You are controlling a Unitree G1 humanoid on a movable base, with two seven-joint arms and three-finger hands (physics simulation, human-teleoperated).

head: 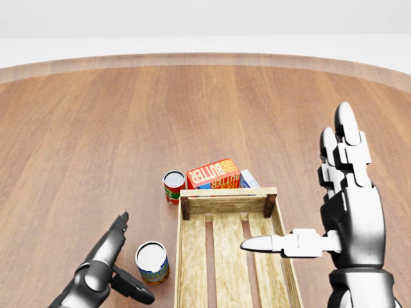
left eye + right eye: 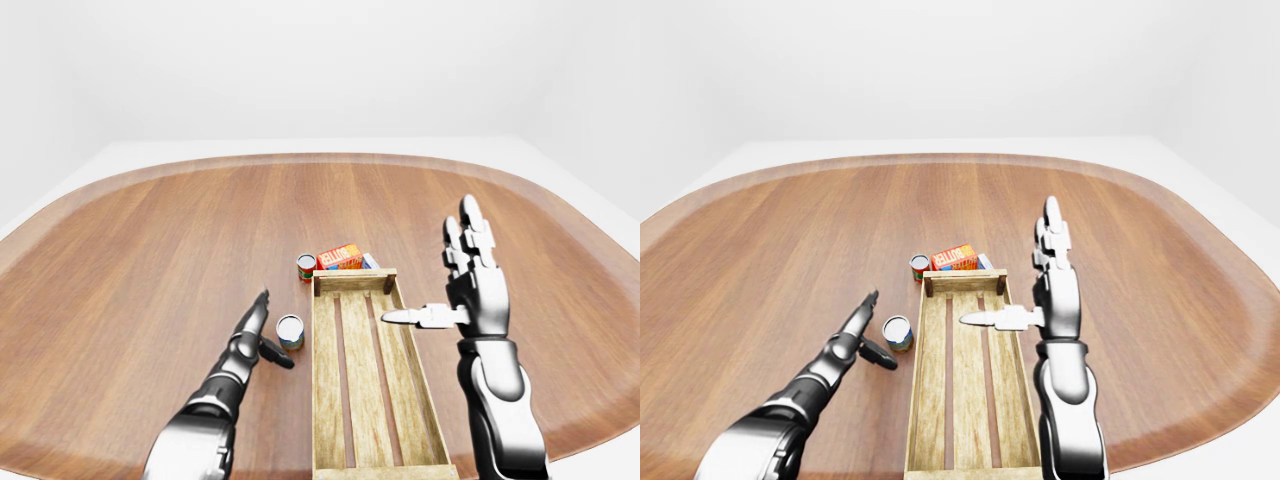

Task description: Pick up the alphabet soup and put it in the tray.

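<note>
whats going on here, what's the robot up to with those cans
The robot stands over a wooden table with a slatted wooden tray before it, nothing inside. Its left hand is open beside a blue-labelled can, not gripping it. A red-labelled can and a butter box sit just past the tray's top end. The right hand hovers open over the tray's right side, holding nothing.
</note>
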